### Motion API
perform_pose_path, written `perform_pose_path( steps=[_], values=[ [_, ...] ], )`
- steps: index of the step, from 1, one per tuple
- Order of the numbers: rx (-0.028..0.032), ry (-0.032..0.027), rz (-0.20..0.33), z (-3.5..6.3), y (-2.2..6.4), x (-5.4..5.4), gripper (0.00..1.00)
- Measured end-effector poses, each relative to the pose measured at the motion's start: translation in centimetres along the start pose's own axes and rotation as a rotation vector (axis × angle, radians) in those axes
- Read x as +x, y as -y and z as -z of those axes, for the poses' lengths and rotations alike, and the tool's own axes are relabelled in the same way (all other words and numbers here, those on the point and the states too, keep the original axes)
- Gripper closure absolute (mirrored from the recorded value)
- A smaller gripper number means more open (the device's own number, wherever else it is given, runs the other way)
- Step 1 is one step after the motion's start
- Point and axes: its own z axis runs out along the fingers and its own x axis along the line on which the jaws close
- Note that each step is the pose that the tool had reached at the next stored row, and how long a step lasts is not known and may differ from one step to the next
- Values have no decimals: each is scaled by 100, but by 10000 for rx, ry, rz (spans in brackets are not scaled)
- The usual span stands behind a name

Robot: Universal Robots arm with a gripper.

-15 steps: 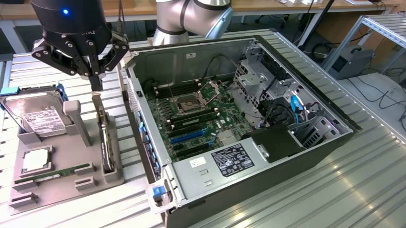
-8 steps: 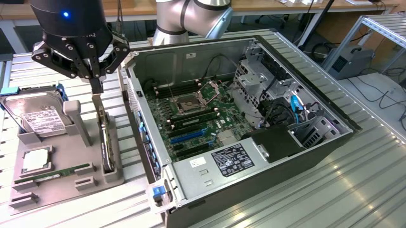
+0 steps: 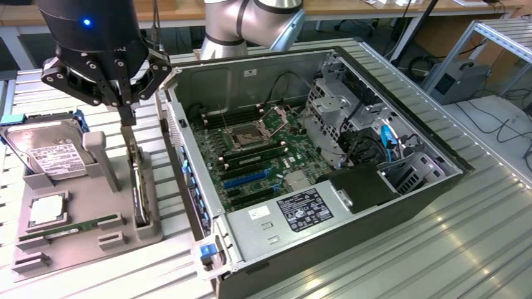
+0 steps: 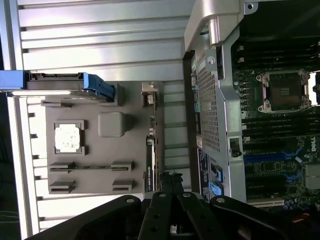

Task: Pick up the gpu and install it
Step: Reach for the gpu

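The gpu point(image 3: 141, 187) point(image 4: 150, 150) stands on edge in the grey holder tray point(image 3: 75, 249), at the exterior view's left of the open computer case point(image 3: 399, 205). The gripper point(image 3: 126, 121) point(image 4: 167, 182) hangs over the card's far end, fingers pressed together; contact is unclear.

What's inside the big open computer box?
A green circuit board with an empty square chip socket, black cables and a metal cage. A black cover hides whatever lies beneath it.
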Motion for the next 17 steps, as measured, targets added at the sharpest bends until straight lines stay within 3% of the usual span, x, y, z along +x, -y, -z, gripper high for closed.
perform_pose_path(
  steps=[17],
  values=[
    [59, 4, 1, 4, 116, -9, 89]
  ],
)
